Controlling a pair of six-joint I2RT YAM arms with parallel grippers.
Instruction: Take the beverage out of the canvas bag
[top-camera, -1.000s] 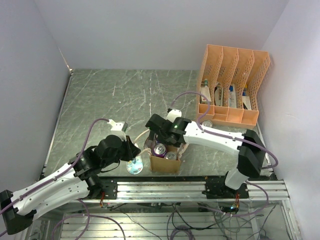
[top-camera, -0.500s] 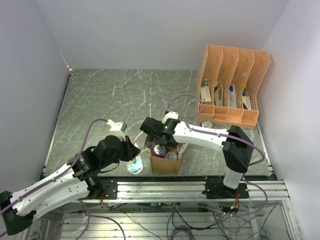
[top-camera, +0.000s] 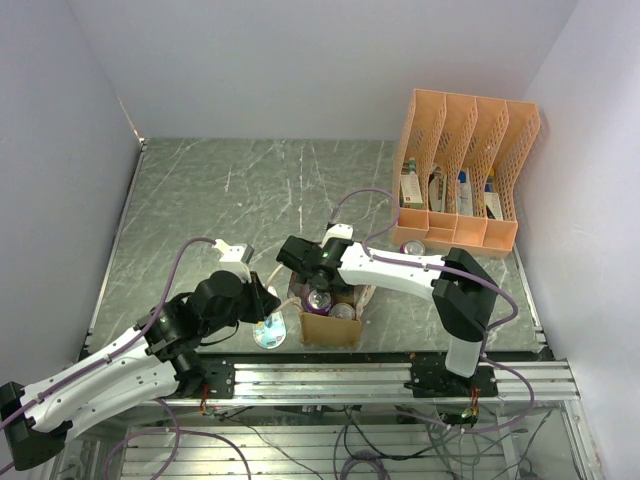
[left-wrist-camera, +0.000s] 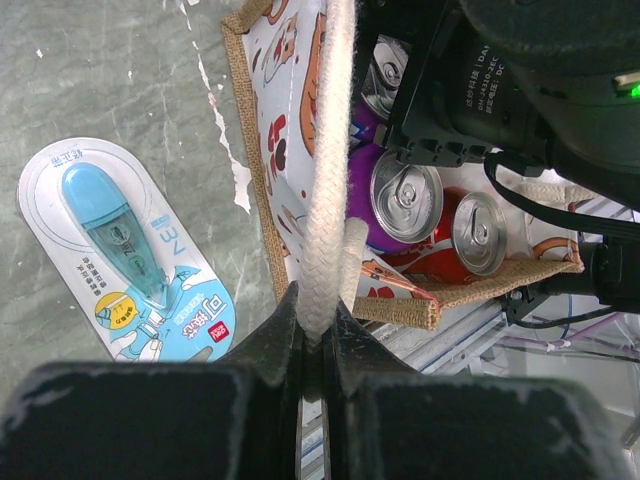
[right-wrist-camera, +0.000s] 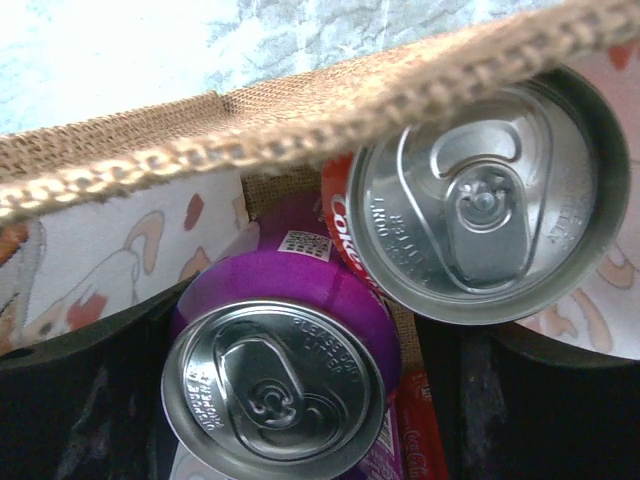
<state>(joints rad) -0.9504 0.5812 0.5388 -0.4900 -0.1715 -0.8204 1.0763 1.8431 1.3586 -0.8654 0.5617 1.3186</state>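
- Top view: the tan burlap bag (top-camera: 330, 328) sits near the front edge of the marbled tabletop (top-camera: 200, 190); the right claw (top-camera: 312, 280) dips into its mouth; the left claw (top-camera: 265, 298) is just beside it.
- Left wrist: the left claw is clamped on the braided cream handle (left-wrist-camera: 325, 180); best to keep it taut.
- Right wrist: the right claw is wide, straddling the smooth purple can (right-wrist-camera: 275, 385); centre, avoid the red can (right-wrist-camera: 485, 200), close, lift straight.

Red can (right-wrist-camera: 343, 212): white Coca-Cola script, partly hidden. Purple can (right-wrist-camera: 300, 285): small white label, unreadable. Lid embossing on both cans illegible. Blue card (left-wrist-camera: 120, 250) on the table: Chinese characters, unreadable.
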